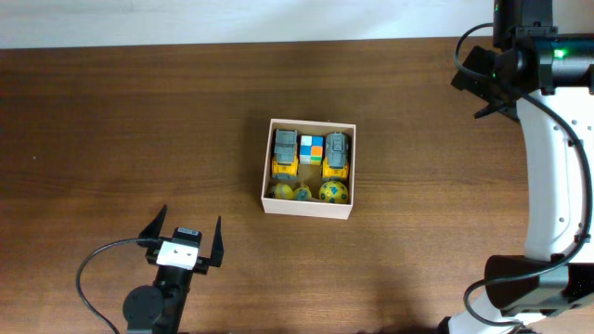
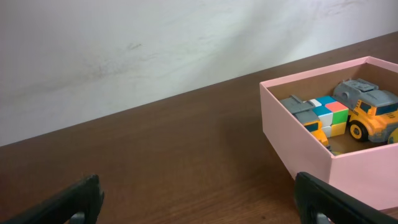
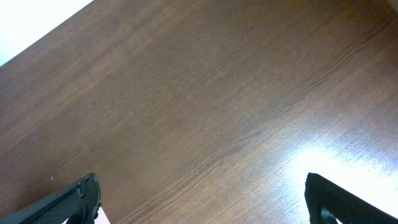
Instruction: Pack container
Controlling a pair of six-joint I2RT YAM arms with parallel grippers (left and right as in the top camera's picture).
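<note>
One container (image 1: 306, 207) lies right of the left end effector (image 1: 190, 218); apart.

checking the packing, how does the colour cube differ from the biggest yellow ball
The colour cube is square-sided and tiled in several colours; the biggest yellow ball is round with dark marks. The cube sits between two toy trucks; the ball lies in a corner. Both are inside the container.

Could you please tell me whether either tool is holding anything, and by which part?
Nothing is held: the left tool and right tool are both open, well apart from the container.
</note>
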